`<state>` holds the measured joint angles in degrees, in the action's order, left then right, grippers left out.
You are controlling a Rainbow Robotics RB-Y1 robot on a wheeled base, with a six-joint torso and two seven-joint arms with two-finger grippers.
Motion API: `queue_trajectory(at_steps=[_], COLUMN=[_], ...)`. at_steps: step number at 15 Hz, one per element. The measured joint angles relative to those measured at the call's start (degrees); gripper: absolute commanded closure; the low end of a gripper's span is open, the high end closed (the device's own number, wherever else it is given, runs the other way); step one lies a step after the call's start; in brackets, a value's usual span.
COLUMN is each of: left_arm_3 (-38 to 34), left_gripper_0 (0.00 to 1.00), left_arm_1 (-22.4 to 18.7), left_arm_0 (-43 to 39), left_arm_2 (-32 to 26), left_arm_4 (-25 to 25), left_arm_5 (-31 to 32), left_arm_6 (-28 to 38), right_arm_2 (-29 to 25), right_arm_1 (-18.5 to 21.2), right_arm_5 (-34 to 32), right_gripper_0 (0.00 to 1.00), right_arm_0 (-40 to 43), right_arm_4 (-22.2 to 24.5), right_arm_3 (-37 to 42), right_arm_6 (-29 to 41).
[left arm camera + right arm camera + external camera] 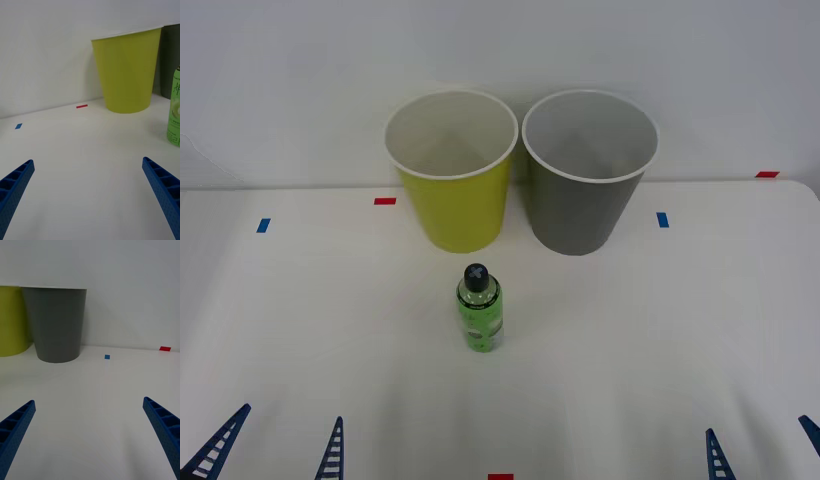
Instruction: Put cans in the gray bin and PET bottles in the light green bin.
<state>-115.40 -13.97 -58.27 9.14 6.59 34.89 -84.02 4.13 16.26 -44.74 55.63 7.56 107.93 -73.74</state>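
A small clear PET bottle (pixel 479 308) with a bright green label and black cap stands upright in the middle of the white table; its label edge also appears in the left wrist view (pixel 174 108). Behind it stand the light green bin (pixel 452 172) (pixel 126 71) and, to its right, the gray bin (pixel 588 172) (pixel 56 324), both upright and apparently empty. No cans are in view. My left gripper (pixel 275 448) (pixel 88 198) is open at the near left edge. My right gripper (pixel 765 448) (pixel 88 438) is open at the near right edge. Both are far from the bottle.
Small red (pixel 385 201) and blue (pixel 663 219) tape marks dot the table (pixel 330 320). A white wall rises right behind the bins. Bare tabletop lies between the grippers and the bottle.
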Motion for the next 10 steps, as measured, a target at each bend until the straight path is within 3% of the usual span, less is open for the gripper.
queue_trajectory(at_steps=[10], left_arm_3=[0.0], left_gripper_0=[0.0], left_arm_1=[0.0], left_arm_0=[0.0], left_arm_2=[0.0], left_arm_4=[0.0], left_arm_5=[0.0], left_arm_6=[0.0], right_arm_2=[0.0], right_arm_1=[0.0], right_arm_5=[0.0], right_gripper_0=[0.0], right_arm_0=[0.0], right_arm_4=[0.0], right_arm_3=[0.0], right_arm_6=[0.0])
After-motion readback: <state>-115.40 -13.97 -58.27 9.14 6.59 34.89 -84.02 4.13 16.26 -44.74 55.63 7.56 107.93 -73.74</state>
